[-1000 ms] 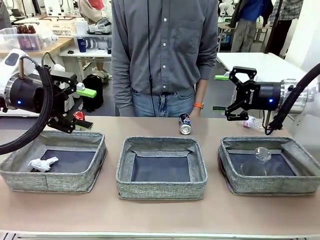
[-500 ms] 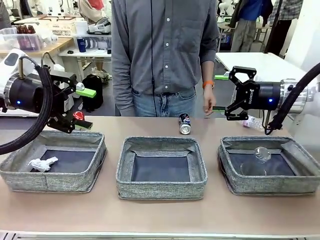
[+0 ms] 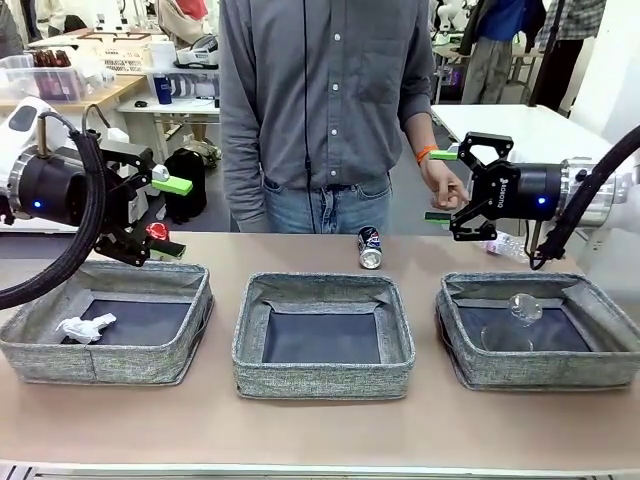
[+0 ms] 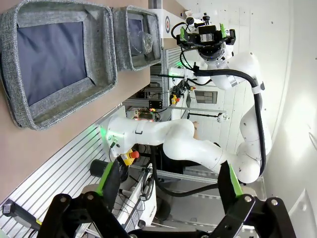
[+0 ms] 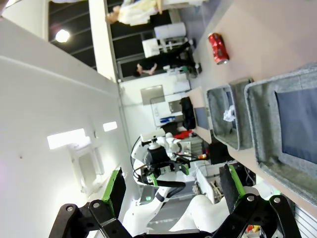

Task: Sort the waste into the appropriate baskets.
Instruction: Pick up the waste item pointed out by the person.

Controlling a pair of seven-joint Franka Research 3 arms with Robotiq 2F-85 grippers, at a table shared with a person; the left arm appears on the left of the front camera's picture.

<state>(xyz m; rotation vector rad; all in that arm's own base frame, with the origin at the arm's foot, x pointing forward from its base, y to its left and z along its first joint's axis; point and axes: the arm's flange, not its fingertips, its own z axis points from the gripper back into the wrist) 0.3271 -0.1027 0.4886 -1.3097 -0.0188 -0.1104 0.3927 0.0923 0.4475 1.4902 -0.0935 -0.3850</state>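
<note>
Waste lies on the desk and in the baskets, none of it gripped. At the left middle of the front frame the left gripper hangs above the desk, its green-padded fingers spread wide and holding nothing. Just behind its lower finger a red soda can lies on the desk. Below it stands the left low rectangular grey woven-fabric basket, with a crumpled white paper wad on the left of its dark bottom.

At the right middle the right gripper is likewise spread wide and holds nothing. A person's hand, with an orange wristband, shows at its fingertips; I cannot tell whether they touch. Behind this gripper a clear plastic bottle lies on the desk. Below it the right grey basket holds a clear plastic cup.

Between the two, at lower centre, sits the middle grey basket. A dark blue soda can lies on the desk just beyond its far rim.
</note>
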